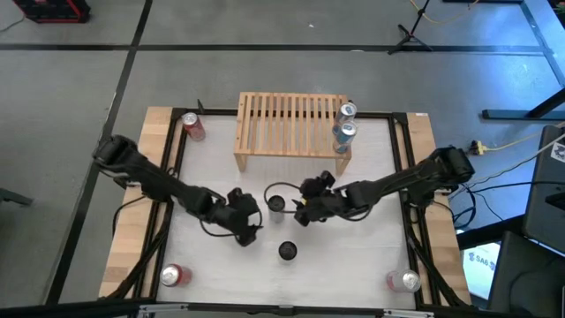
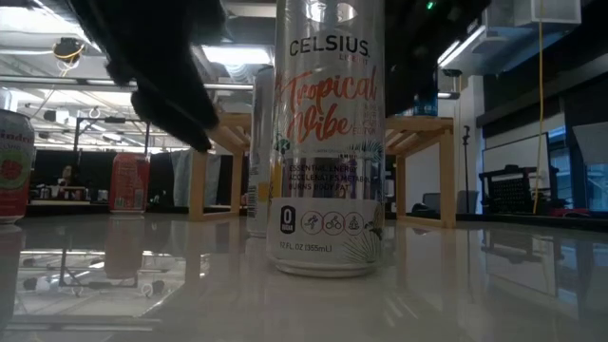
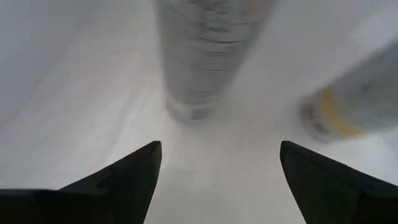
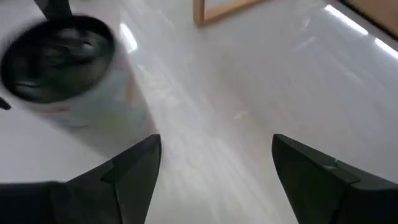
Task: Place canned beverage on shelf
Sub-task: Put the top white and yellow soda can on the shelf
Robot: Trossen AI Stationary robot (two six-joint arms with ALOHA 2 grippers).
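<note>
Two cans stand upright mid-table: a silver Celsius can point(image 1: 288, 251) point(image 2: 328, 142) nearer the front edge, and behind it a can with a yellow band point(image 1: 276, 205) point(image 2: 258, 152). My left gripper point(image 1: 252, 228) point(image 3: 217, 146) is open, low over the table, with the silver can point(image 3: 202, 56) a short way ahead of its fingers. My right gripper point(image 1: 305, 210) point(image 4: 214, 140) is open too, beside the dark-topped can point(image 4: 59, 62), which is off to one side of its fingers. The light-wood shelf point(image 1: 291, 128) stands at the far middle with two cans point(image 1: 344, 124) upright on its right end.
A red can point(image 1: 192, 125) stands at the far left beside the shelf, another red can point(image 1: 172, 276) at the near left corner, and a silver one point(image 1: 404, 281) at the near right corner. The shelf's slatted top left of its two cans is bare.
</note>
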